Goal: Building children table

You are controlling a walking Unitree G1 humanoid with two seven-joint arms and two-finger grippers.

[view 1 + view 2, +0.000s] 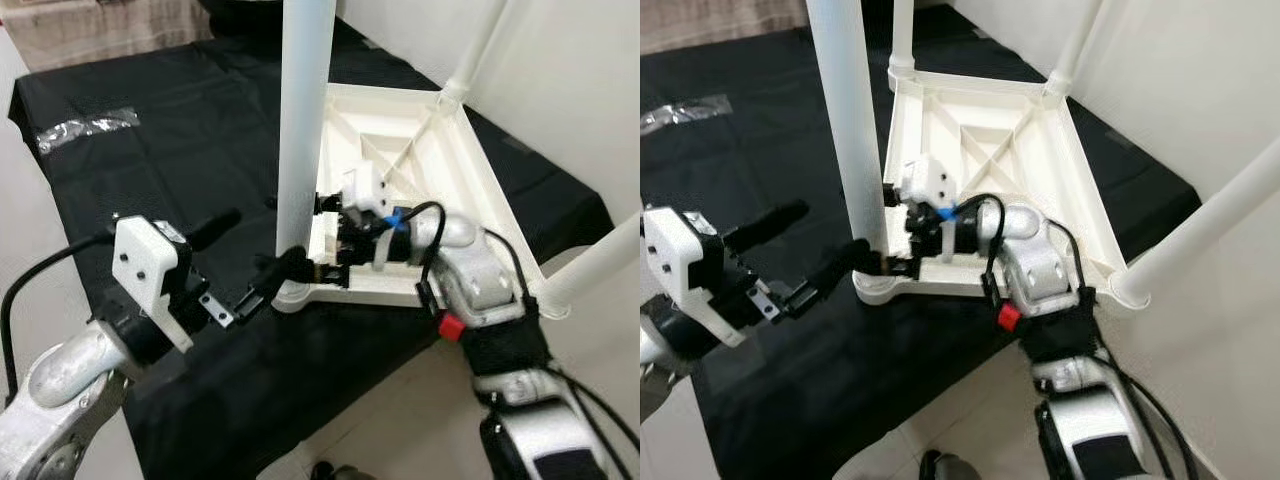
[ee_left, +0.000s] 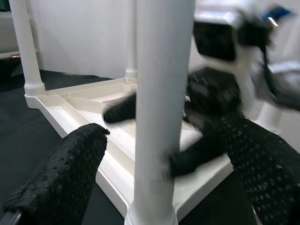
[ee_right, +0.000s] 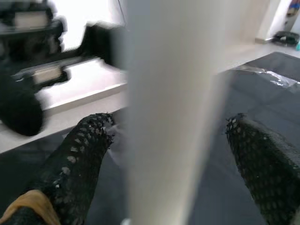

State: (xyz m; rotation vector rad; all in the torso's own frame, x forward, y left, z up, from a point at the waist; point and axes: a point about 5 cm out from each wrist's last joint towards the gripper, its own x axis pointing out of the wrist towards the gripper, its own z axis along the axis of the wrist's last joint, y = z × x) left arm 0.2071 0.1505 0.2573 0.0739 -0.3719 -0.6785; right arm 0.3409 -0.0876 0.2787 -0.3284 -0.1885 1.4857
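1. grippers close in from both sides on a tall white plastic table leg (image 1: 305, 130), which stands upright in the near-left corner socket of an overturned white plastic children's table top (image 1: 470, 160) lying ribbed underside up on a black cloth (image 1: 180, 130).
2. left gripper (image 1: 245, 265) has its two black fingers spread, both still short of the leg and not clamped.
3. right gripper (image 1: 902, 232) reaches in over the table top; in its wrist view its mesh-covered fingers (image 3: 79, 154) straddle the leg with gaps showing, so they look released rather than gripping.
4. seating the leg well likely means closing low near the socket, keeping it vertical and pressing straight down.
5. count: four white legs in the sockets, one table top, two grippers, one clear plastic wrapper (image 1: 85, 127) well apart on the cloth.
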